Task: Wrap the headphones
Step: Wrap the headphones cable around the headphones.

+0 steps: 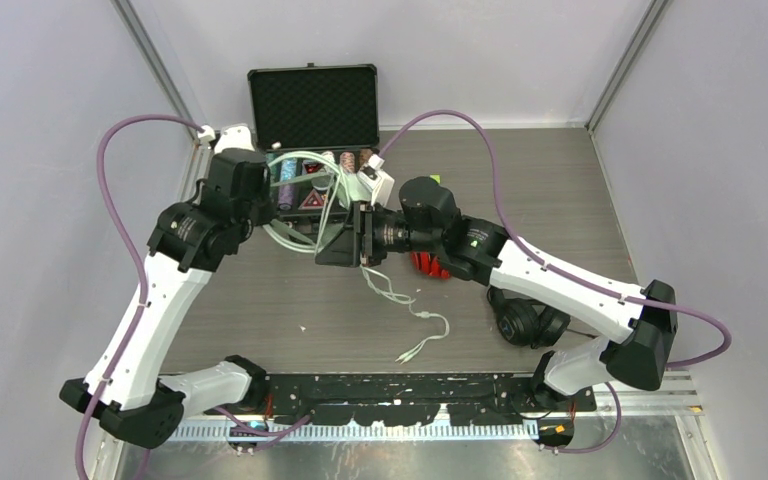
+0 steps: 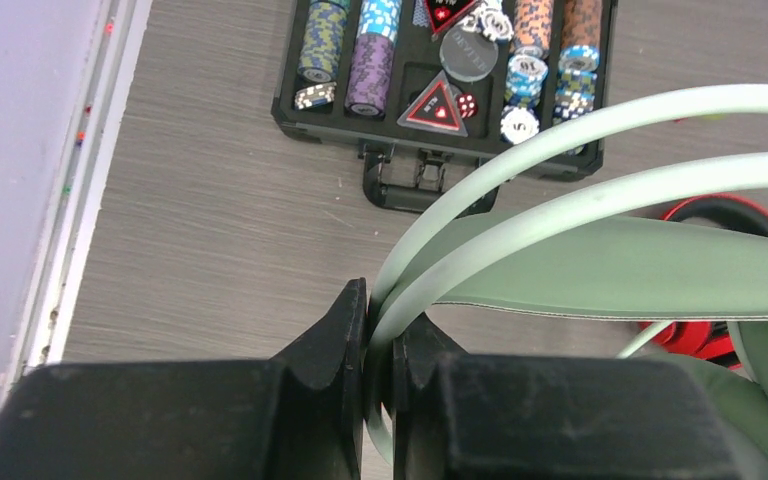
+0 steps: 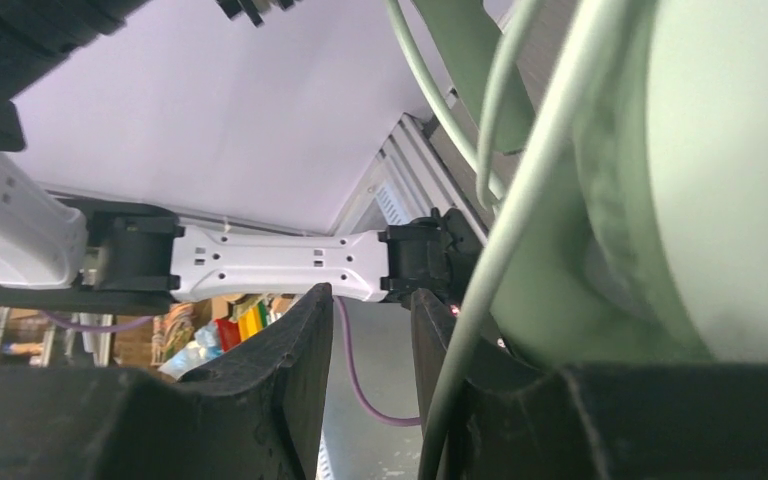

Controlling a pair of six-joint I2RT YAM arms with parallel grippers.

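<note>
Mint headphones (image 2: 600, 265), smooth curved band, in L pincer (image 2: 379, 335)

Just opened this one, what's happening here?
The left claw is clamped on the thin band of the mint-green headphones, holding them up. The right claw is open beside an ear cup, gripping nothing. Their white cable trails loose on the table, only partly wrapped.

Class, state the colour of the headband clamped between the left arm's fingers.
Pale mint green; the headband shows best in the left wrist view.
</note>
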